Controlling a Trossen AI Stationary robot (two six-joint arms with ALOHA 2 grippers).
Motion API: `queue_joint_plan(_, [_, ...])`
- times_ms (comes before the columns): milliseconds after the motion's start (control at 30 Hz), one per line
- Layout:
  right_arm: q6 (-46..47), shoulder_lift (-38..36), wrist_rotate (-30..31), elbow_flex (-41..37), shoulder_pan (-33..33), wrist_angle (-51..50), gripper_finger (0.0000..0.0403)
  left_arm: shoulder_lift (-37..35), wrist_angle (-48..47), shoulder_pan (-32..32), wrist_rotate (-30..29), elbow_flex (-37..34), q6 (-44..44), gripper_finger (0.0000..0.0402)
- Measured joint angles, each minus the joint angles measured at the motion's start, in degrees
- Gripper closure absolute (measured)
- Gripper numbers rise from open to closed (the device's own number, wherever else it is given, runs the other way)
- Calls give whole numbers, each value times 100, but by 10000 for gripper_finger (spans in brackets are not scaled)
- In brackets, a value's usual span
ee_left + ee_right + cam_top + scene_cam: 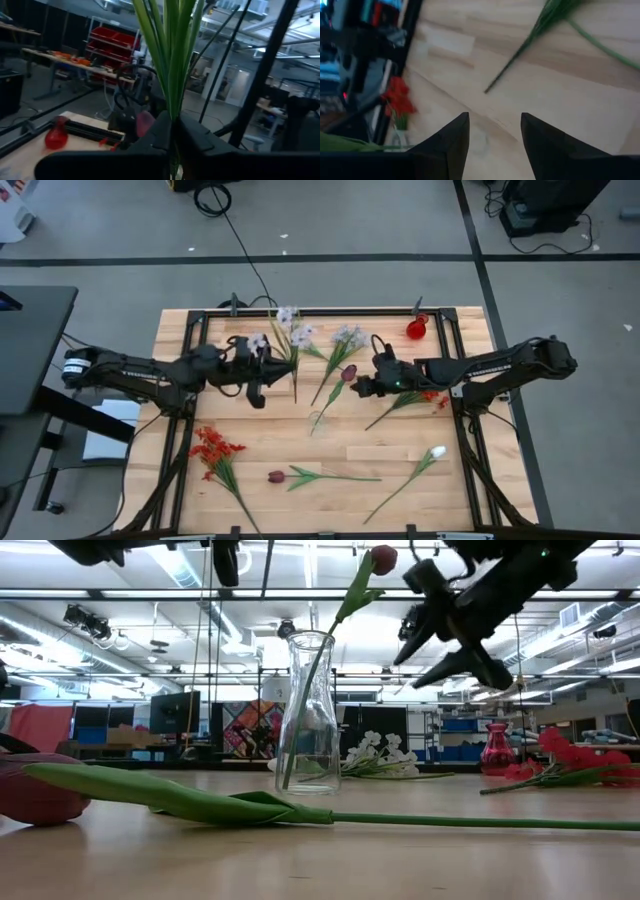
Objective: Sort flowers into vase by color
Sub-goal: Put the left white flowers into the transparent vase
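One maroon tulip (381, 558) already stands in the clear glass vase (306, 710) at mid-table, stem leaning through the neck, bloom well above the rim. High view puts the vase (320, 418) between the two arms.

Right gripper (450, 625): fingers spread, nothing between them. Right wrist view confirms — two dark fingertips (454, 140) apart over bare wood, empty. It hangs above the table just right of the tulip's head, apart from it. Judgement: the tulip has been let go into the vase.

Left gripper (262, 372): clenched on a bundle of thin green stems (170, 55), seen running up between its fingers in the left wrist view. High view shows a pale lavender spray (259, 341) at that gripper, left of the vase. The flower is carried, not yet placed.

Loose flowers on the table:
- red cluster (212, 447), near left
- second maroon tulip (278, 477), near middle
- white bud (437, 452), near right
- pale sprays (349, 336), far middle
- red stem under the right arm (432, 396)

Small red vase (416, 329) at the far right edge.

Step in hand, as I read it: tulip placement finished, lavender spray next. Which vase suits it I cannot tell; only the clear and red ones show. The next move calls for the stem ends to point down over a narrow neck and for the right arm to stay out of the path. Risk: leaves may catch on the rim.
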Motion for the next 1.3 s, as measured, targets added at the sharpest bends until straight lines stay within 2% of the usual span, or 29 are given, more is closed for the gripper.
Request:
queue_joint_plan(133, [38,-287,598,0,148,-4,217,303,500,-246,19,0,295,372])
queue_joint_plan(233, [38,-494,735,4,209,-61,217,805,1276,-413,38,2,469,377])
queue_joint_plan(367, [40,-752,769,4,296,-204,217,1380,1853,-509,39,2,608,380])
queue_joint_plan(667, [40,-1044,874,4,615,-595,217,2055,1915,-508,22,2,646,380])
queue_joint_plan(800, [40,-1072,812,4,693,-647,217,2246,1834,-501,18,2,341,376])
queue_joint_plan(1067, [38,-1071,202,4,750,-955,196,2223,1766,-494,-64,4,483,319])
queue_joint_plan(1300, [30,-1071,1,4,750,-1187,171,1779,782,-505,-64,2,371,242])
